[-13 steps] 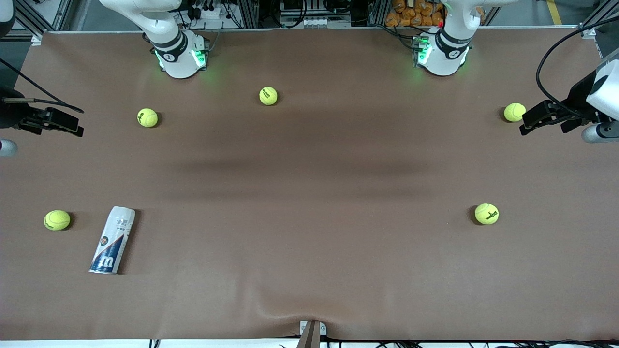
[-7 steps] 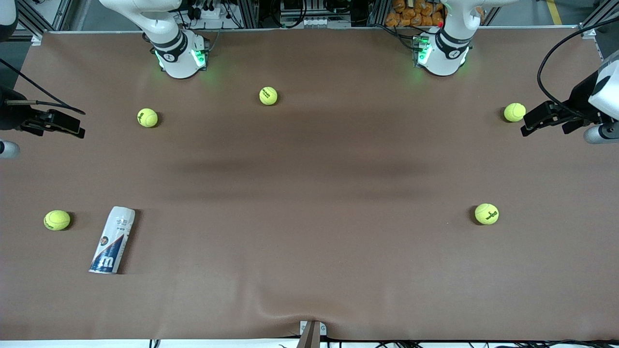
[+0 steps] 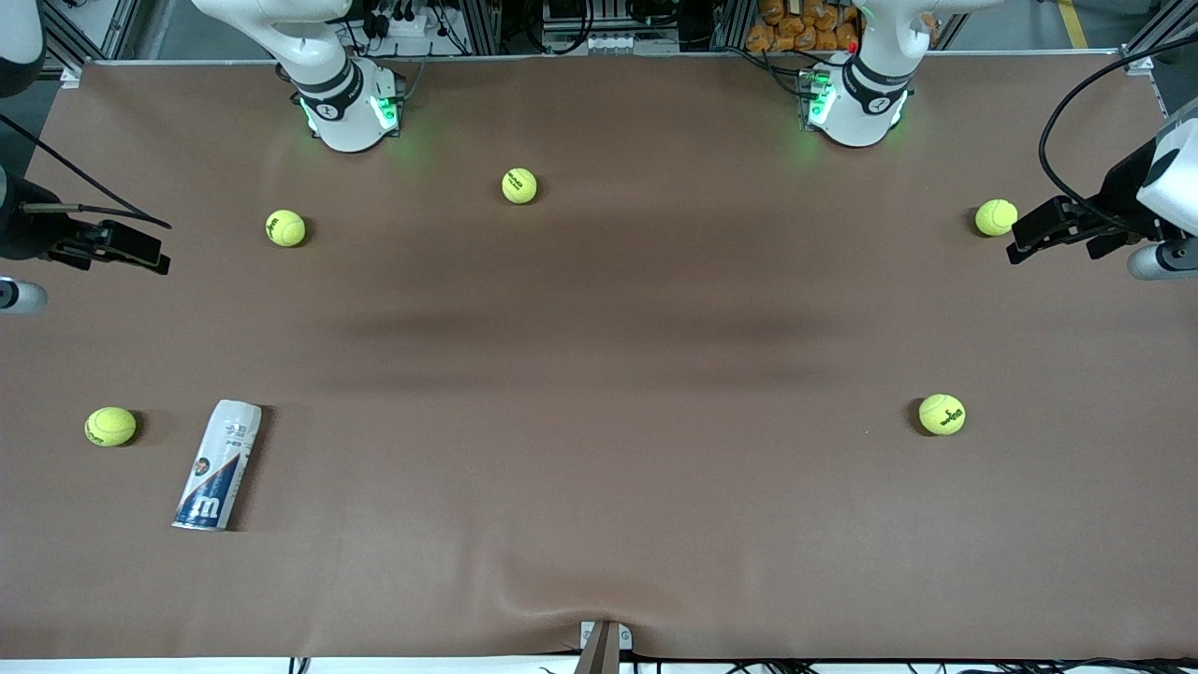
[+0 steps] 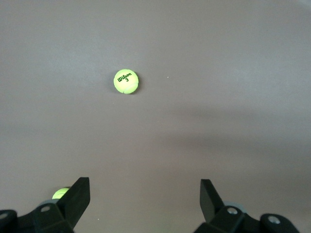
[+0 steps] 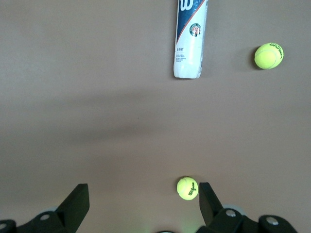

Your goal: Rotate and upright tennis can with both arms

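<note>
While the can [image 3: 217, 465] lies flat on the table [image 3: 599, 374] toward the right arm's end, a ball [image 3: 110, 426] beside it, both hands hover spread: right hand [image 5: 143, 204], left hand [image 4: 145, 199]. Only the right wrist view shows the can's logo upright.

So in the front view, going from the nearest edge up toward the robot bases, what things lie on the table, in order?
Tennis can lying on its side → ball beside it → ball toward the left arm's end → ball → ball → ball nearest the bases.
</note>
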You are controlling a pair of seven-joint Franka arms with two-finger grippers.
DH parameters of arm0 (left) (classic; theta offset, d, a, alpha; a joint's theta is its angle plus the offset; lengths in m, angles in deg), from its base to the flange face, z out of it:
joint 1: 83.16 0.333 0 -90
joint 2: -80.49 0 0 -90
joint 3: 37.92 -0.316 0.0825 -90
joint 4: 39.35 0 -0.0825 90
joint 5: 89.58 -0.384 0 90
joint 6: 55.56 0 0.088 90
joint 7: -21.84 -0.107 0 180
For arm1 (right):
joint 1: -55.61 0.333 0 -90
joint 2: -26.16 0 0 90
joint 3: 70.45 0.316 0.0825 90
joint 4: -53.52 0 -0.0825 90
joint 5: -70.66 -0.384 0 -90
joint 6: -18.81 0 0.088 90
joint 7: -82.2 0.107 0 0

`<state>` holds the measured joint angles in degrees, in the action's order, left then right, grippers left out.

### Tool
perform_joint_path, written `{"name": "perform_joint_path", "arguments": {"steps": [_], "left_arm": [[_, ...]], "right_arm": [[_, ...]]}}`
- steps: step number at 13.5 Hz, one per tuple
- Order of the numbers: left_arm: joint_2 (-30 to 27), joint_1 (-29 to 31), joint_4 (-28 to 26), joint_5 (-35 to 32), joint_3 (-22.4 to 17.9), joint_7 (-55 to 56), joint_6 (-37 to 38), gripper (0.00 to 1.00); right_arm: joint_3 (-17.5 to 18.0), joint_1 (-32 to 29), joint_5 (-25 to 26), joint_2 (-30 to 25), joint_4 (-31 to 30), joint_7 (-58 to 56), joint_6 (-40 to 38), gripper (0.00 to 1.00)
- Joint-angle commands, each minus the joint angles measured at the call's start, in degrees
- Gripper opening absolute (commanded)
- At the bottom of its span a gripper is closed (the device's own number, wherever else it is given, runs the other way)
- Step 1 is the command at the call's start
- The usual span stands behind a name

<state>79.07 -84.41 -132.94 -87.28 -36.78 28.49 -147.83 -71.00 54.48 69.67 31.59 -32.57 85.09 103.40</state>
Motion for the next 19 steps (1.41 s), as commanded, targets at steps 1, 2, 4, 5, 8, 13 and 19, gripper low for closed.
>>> {"name": "perform_joint_path", "arguments": {"steps": [1, 2, 4, 5, 8, 13, 19], "left_arm": [[0.63, 0.20, 1.57, -0.19, 0.35, 0.73, 1.31, 1.00], [0.63, 0.28, 1.57, -0.19, 0.35, 0.73, 1.31, 1.00], [0.63, 0.37, 1.57, -0.19, 0.35, 0.73, 1.31, 1.00], [0.63, 0.29, 1.57, -0.19, 0.35, 0.73, 1.31, 1.00], [0.63, 0.02, 1.57, -0.19, 0.35, 0.73, 1.31, 1.00], [0.63, 0.11, 1.57, -0.19, 0.35, 0.73, 1.31, 1.00], [0.63, 0.46, 1.57, -0.19, 0.35, 0.64, 1.40, 1.00]], "right_arm": [[0.11, 0.34, 0.82, 1.24, -0.84, -0.42, 1.80, 1.00], [0.20, 0.34, 0.82, 2.03, -0.93, -0.42, 2.50, 1.00], [0.11, 0.08, 0.91, 4.23, -0.93, -0.42, 3.56, 1.00], [0.11, -0.19, 0.91, 5.20, -0.93, -0.42, 4.17, 1.00], [0.11, -0.45, 1.88, 9.23, -0.75, -0.42, 7.50, 1.00], [0.02, -1.94, 2.23, 21.09, -0.58, -0.42, 19.52, 1.00], [-0.06, -5.37, 3.19, 33.31, -0.05, -2.61, 33.88, 1.00]]}}
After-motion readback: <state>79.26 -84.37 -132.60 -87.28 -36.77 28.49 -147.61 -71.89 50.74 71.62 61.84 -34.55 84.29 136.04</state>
